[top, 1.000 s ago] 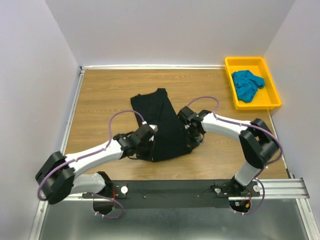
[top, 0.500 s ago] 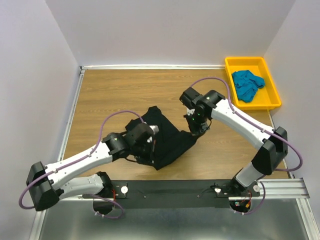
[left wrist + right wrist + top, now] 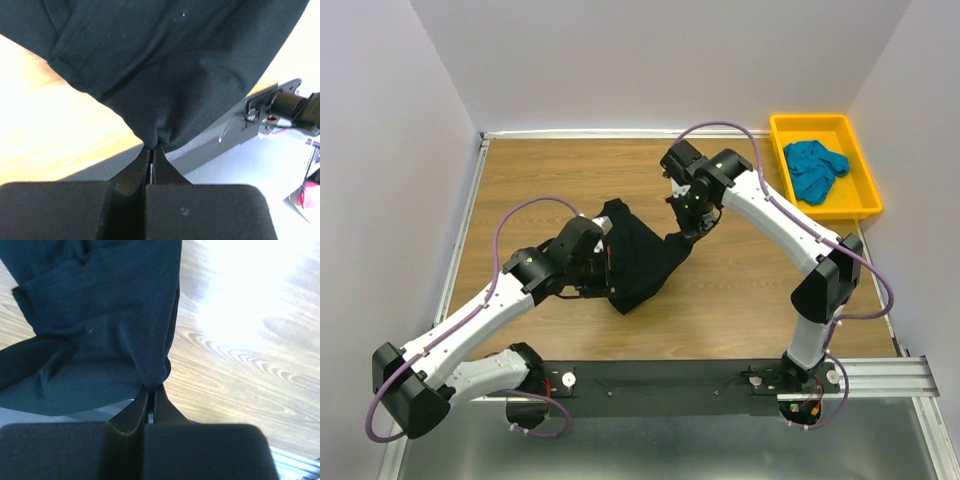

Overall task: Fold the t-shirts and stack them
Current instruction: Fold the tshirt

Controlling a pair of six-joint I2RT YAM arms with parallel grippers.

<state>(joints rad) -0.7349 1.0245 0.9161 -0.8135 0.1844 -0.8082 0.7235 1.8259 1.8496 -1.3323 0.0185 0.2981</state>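
Left tool [image 3: 151, 148], right tool [image 3: 151, 388] on t-shirt [image 3: 642, 258]

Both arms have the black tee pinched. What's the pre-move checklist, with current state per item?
1. Left gripper grip: ok. Its jaws are shut on a bunched bit of the black t-shirt.
2. Right gripper grip: ok. It is shut on a gathered edge of the same shirt.
3. Cloth taut between the grips: not ok. It sags and bunches in the middle.
4. Shirt lifted off the table: cannot tell. The lowest corner hangs near the wood.
5. Teal t-shirt out of the way: ok. It lies crumpled in the yellow tray at the far right.
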